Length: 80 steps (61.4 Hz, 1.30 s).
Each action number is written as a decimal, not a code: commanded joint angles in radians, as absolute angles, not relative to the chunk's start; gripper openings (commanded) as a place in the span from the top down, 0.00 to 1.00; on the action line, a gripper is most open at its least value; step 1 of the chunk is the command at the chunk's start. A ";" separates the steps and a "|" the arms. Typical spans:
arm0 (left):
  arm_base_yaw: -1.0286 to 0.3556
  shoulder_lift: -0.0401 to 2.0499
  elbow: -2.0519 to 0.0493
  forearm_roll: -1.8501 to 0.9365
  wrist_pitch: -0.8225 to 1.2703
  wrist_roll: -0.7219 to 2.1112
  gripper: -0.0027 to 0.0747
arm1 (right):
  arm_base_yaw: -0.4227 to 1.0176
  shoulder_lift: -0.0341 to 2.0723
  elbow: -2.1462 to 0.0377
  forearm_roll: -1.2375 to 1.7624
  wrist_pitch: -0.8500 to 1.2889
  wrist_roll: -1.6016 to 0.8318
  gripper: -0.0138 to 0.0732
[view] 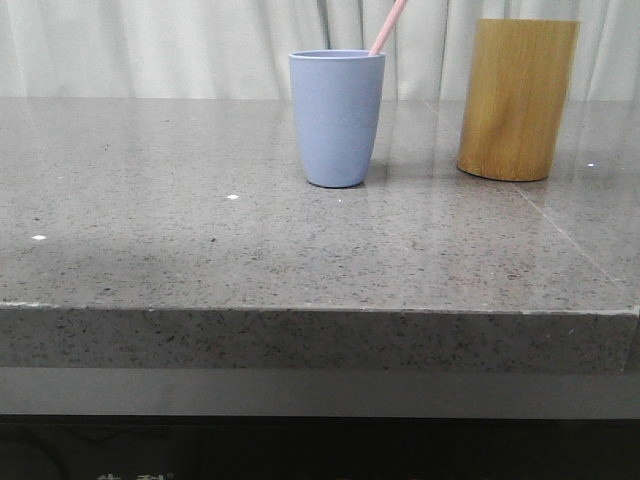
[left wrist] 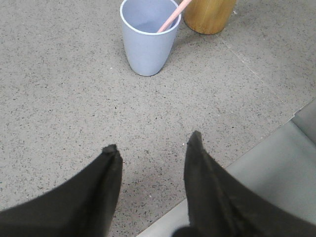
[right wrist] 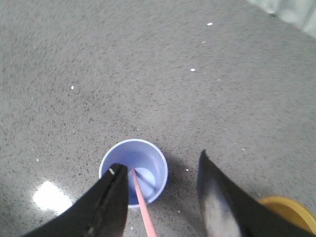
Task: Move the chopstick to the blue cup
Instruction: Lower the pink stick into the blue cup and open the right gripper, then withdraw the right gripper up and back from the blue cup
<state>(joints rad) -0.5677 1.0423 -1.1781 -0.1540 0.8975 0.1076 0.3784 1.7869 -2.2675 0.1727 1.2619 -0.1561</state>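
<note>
You saw no legible writing; the chopstick (view: 388, 26) leaned in the blue cup (view: 337, 118) beside the bamboo cylinder (view: 517, 98), both hands (left wrist: 152, 143) (right wrist: 160, 165) spread wide, empty

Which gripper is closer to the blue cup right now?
Right. The right gripper hangs directly above the blue cup; the left gripper sits back near the table edge, apart from it.

Left gripper (left wrist: 153, 143) matte black, tapered pointed fingers, right gripper (right wrist: 160, 170) black, one finger scuffed grey
</note>
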 commanded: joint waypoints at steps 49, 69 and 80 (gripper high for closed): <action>-0.566 1.033 -1.203 -0.172 0.830 0.106 0.56 | 0.378 0.901 -1.268 0.120 0.900 -0.065 0.44; -0.566 1.033 -1.203 -0.172 0.830 0.106 0.56 | 0.378 0.590 -0.951 0.131 0.848 -0.065 0.44; -0.566 1.033 -1.203 -0.172 0.830 0.106 0.56 | 0.378 0.503 -0.866 0.131 0.800 -0.065 0.44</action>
